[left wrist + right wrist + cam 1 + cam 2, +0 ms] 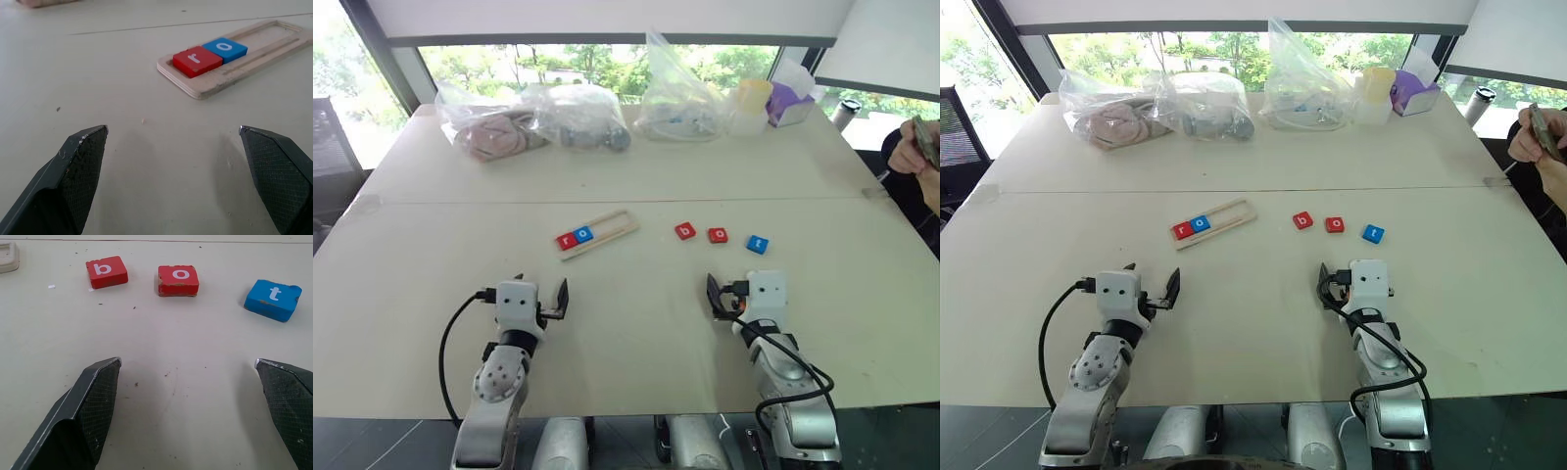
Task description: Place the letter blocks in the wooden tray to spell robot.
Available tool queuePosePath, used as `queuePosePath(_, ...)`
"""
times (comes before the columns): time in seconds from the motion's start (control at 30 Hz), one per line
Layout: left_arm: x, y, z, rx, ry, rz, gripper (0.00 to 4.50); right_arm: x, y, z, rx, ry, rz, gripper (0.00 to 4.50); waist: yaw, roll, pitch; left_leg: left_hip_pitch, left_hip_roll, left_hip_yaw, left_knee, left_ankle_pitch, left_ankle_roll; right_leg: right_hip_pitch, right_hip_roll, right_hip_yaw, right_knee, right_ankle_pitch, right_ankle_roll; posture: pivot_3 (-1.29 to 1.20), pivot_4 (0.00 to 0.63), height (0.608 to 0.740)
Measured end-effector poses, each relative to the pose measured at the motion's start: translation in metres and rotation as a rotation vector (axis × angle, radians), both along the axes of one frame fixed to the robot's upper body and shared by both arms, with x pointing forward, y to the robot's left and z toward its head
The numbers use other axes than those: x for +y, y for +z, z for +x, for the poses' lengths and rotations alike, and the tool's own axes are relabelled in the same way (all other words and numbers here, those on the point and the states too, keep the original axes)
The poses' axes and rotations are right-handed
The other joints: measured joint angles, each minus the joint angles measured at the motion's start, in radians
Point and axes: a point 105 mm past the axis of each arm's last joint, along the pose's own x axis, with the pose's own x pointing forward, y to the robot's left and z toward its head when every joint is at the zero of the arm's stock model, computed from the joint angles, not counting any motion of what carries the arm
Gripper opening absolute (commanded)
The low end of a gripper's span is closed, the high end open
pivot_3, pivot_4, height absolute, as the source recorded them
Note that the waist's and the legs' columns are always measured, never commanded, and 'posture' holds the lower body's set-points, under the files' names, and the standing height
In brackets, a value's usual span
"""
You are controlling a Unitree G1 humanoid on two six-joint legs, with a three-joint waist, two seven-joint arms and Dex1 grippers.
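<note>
One pale table spans the frame, with three plastic bags along its top edge. One wooden tray at centre holds two blocks, red r and blue o. Right of centre lie three loose blocks: red b, red o, blue t. Left gripper and right gripper, low in frame, both gape empty.

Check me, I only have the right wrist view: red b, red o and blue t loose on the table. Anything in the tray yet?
Observer: Yes. The wooden tray holds a red r and a blue o, side by side at its left end.
Operator: Room for three more?
Observer: The rest of the slot is bare wood.
Operator: Left gripper busy?
Observer: No. The left gripper is open, holding nothing, short of the tray.
Operator: Where's the tray from my blocks?
Observer: Left of the red b, with bare table between.
</note>
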Motion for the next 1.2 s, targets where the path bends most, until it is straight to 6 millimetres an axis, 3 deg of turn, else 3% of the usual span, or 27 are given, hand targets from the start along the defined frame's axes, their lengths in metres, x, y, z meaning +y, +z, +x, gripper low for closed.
queuePosePath(0.23, -0.003, 0.002, 0.001, -0.002, -0.047, 0.017, 4.5, 0.009, 0.006, 0.006, -0.034, 0.095, -0.04, 4.45, 0.0, 0.0, 0.0, 0.0, 0.0, 0.0, -0.001, 0.0, 0.0, 0.0, 0.0, 0.0, 0.0, 0.001, -0.001, 0.0, 0.15, 0.74)
queuePosePath(0.37, 0.002, 0.005, 0.001, -0.002, -0.118, 0.053, 4.5, 0.017, 0.02, 0.012, -0.086, 0.23, -0.11, 4.45, 0.0, 0.0, 0.0, 0.0, 0.0, 0.0, 0.0, 0.0, 0.0, 0.0, 0.001, 0.0, 0.0, 0.001, -0.001, 0.0, 0.15, 0.74)
queuePosePath(0.57, 0.013, 0.035, 0.013, -0.036, -0.372, 0.142, 4.5, 0.034, 0.038, 0.013, -0.07, 0.563, -0.158, 4.45, 0.003, 0.0, 0.0, 0.001, 0.0, 0.0, 0.001, 0.0, 0.0, 0.001, 0.0, 0.0, 0.0, 0.001, -0.002, 0.0, 0.15, 0.74)
queuePosePath(0.7, 0.026, 0.045, 0.027, -0.001, -0.52, 0.195, 4.5, 0.038, 0.045, 0.006, -0.008, 0.744, -0.166, 4.45, 0.003, 0.0, 0.0, 0.0, 0.0, 0.001, 0.0, 0.0, 0.0, 0.001, 0.001, 0.0, 0.0, 0.001, -0.002, 0.0, 0.15, 0.74)
queuePosePath(0.9, 0.051, 0.057, 0.059, 0.11, -0.692, 0.242, 4.5, 0.039, 0.06, 0.004, -0.005, 0.844, -0.198, 4.45, 0.004, -0.001, 0.001, 0.001, 0.0, 0.0, 0.0, 0.0, 0.0, 0.001, 0.002, -0.001, 0.001, 0.001, -0.002, 0.0, 0.15, 0.74)
queuePosePath(1.2, 0.046, 0.044, 0.091, 0.224, -0.912, 0.295, 4.5, 0.046, 0.062, -0.005, -0.004, 0.842, -0.192, 4.45, 0.006, -0.001, 0.001, -0.002, -0.001, 0.001, 0.001, 0.0, 0.001, 0.0, 0.002, -0.001, 0.001, 0.001, 0.0, 0.0, 0.15, 0.74)
